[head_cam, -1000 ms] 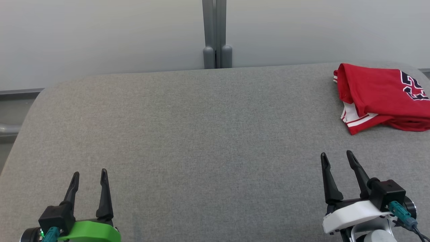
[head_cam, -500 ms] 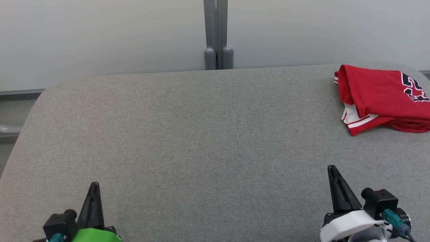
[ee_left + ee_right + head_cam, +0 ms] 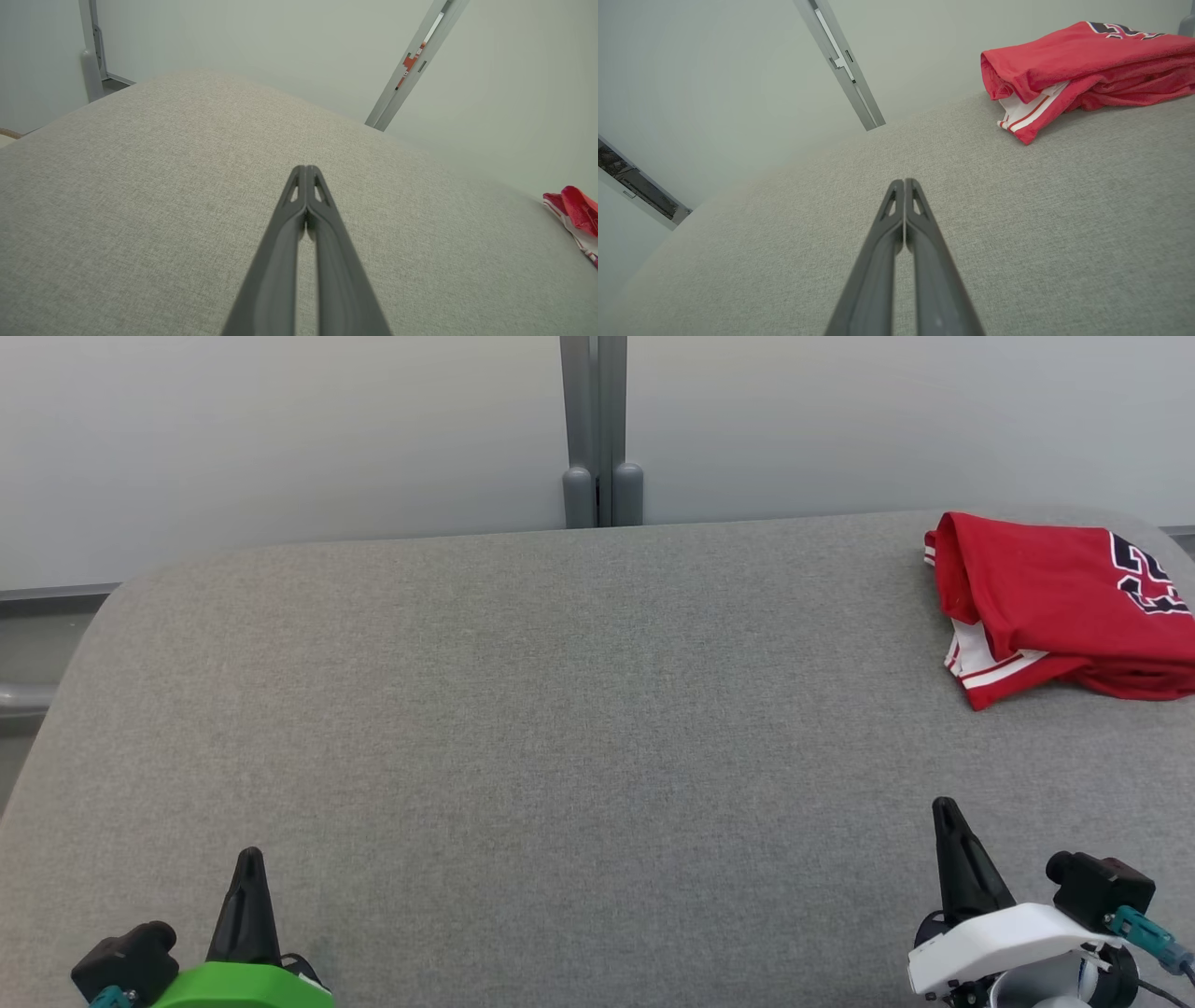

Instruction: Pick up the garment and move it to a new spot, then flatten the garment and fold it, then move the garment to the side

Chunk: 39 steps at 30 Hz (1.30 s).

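A wide grey fabric table [image 3: 523,709] spreads across the head view, its far corners rounded. Its far edge runs just in front of a pale wall [image 3: 280,429], and a grey post [image 3: 597,429] rises behind the middle of that edge. At the left the table's side edge slants toward the near corner and leaves the view.

The garment [image 3: 1036,597] is a red jersey with white and red striped trim and a dark printed numeral. It lies folded in a loose bundle at the far right corner of the table, and its right part runs past the view's right edge. In the right wrist view the bundle sits near the table's far edge, with a striped hem poking out from under the top layer.

The left gripper [image 3: 248,855] is at the near left, its two dark fingers pressed together into one point, holding nothing. The right gripper [image 3: 943,805] is at the near right, likewise closed tip to tip and empty, well apart from the garment. Each wrist view shows the fingers meeting at the tips, with grey fabric beyond them.

The table between the grippers, and from them out to the far edge and the left corner, is one broad open stretch of grey cloth; the garment takes up the far right corner alone
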{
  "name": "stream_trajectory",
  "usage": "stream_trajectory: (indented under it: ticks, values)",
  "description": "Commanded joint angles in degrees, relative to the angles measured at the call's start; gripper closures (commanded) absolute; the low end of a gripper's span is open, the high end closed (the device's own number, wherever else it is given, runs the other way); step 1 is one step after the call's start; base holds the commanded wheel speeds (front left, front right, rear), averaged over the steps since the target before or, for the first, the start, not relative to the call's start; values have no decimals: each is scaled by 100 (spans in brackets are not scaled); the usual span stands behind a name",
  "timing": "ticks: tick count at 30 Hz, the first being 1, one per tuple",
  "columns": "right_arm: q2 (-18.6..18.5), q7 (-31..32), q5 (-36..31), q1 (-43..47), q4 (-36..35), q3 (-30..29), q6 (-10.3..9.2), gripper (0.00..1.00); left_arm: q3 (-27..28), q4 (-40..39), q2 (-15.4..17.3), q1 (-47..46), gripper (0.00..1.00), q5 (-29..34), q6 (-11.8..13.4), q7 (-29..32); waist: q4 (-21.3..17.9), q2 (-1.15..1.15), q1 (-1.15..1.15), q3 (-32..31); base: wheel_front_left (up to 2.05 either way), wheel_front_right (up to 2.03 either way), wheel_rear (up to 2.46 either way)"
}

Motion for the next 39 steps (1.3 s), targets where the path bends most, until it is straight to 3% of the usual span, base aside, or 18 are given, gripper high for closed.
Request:
stream_trajectory:
  ticks: [1, 21, 39]
  values:
    - [-36, 52, 265, -180, -73, -39, -1, 100, 37, -114, 18, -189, 100, -269, -29, 55, -4, 0, 0, 2, 0, 0, 0]
    - [-48, 510, 2101, -367, -17, -217, -2, 100, 99, -162, -6, -368, 100, -2042, -62, 513, -61, 0, 0, 34, 0, 0, 0]
    - [-47, 839, 3372, -498, 23, -351, -1, 100, 147, -187, -25, -491, 100, -3282, -91, 839, -109, 0, 0, 60, 0, 0, 0]
